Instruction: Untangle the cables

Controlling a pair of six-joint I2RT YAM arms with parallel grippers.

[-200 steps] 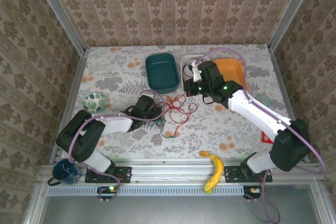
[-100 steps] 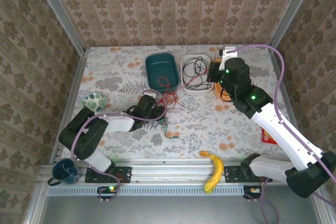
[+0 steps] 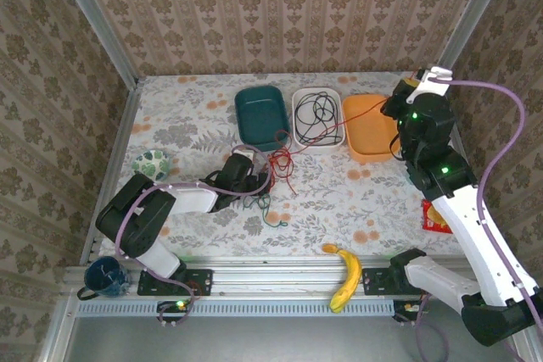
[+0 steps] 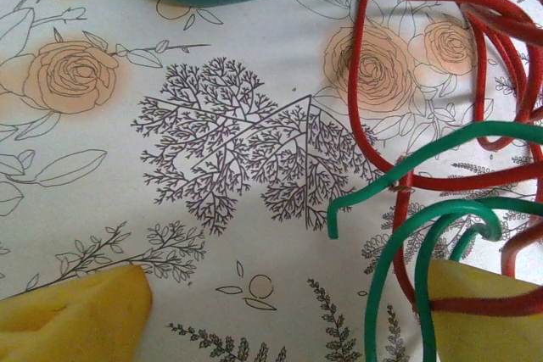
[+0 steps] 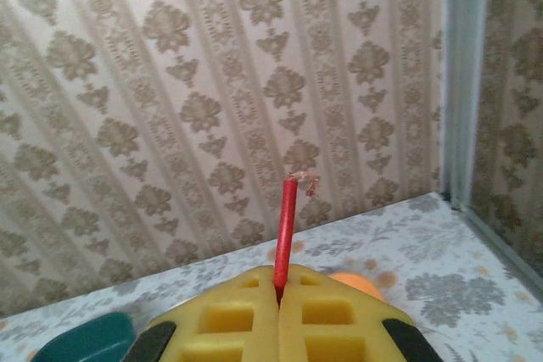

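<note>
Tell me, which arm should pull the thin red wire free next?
Right. The right pincer is shut on the thin red wire, stretched taut; the left pincer stands open.

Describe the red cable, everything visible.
Thin, glossy red cable, plastic-coated by its look. Its frayed tip sticks up from the shut right gripper; from there it runs across the white tray to loose loops on the floral table beside the teal bin, tangled with the green cable, one strand over a pad of the open left gripper.
</note>
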